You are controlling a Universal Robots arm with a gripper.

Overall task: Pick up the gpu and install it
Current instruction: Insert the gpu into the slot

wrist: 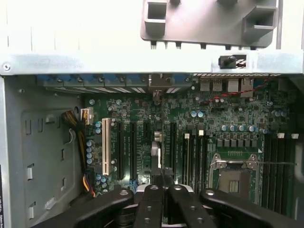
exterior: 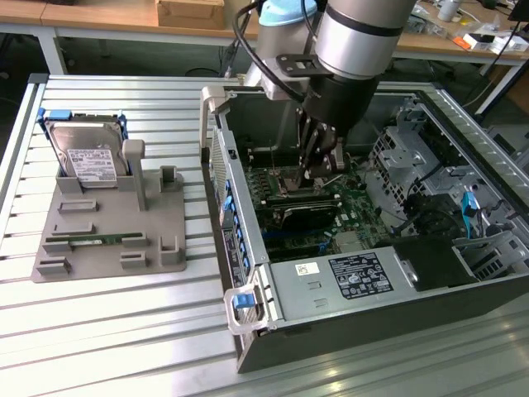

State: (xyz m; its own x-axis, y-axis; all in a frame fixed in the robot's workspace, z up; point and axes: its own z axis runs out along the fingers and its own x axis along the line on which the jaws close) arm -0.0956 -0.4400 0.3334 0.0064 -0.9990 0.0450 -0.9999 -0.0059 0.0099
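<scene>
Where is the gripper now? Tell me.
The gripper is inside the open computer case, close above the motherboard, to the exterior view's right of the grey parts holder.

**GPU: position and state**

The gpu (exterior: 302, 213) is a slim, flat, rectangular expansion card with a black face. It stands on its long edge on the green motherboard inside the open computer case, in the expansion-slot area. Its length runs from the case's rear wall toward the interior. In the wrist view it appears edge-on as a thin dark line.
</scene>
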